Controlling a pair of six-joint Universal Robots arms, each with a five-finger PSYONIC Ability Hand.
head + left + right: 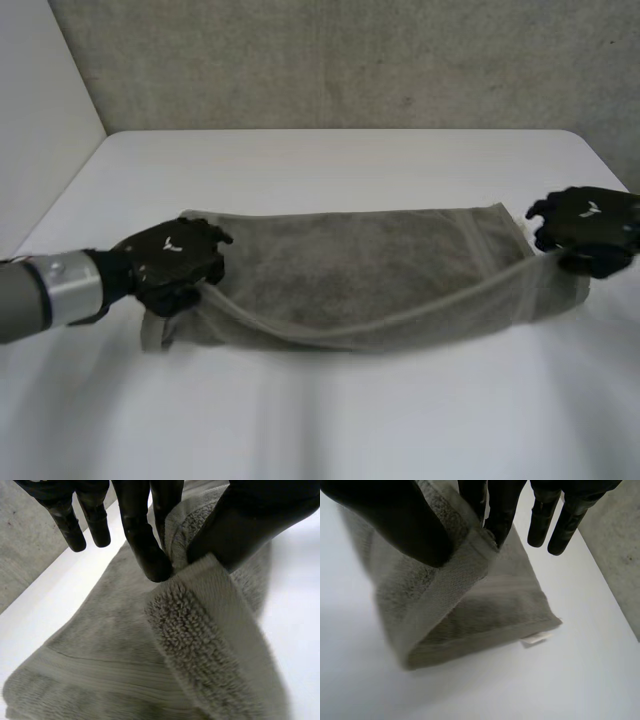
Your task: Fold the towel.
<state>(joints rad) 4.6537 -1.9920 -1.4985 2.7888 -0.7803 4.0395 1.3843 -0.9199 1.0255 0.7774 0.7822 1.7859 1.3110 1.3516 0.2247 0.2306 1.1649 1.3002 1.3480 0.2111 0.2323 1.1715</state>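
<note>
A grey-green towel (360, 275) lies across the white table, stretched long from left to right, its near edge lifted and sagging between the hands. At the towel's left end, my left hand (175, 262) pinches a lifted corner (200, 615) between thumb (240, 525) and fingers (145, 545). My right hand (590, 228) is at the right end, where its thumb (400, 525) and fingers (502, 515) pinch the near corner of the towel (465, 605). Both held corners are raised off the layer below.
The white table (330, 160) reaches back to a grey wall (350, 60) behind it. A small white label (536, 638) sticks out from the towel's right end. Bare tabletop lies in front of the towel (330, 420).
</note>
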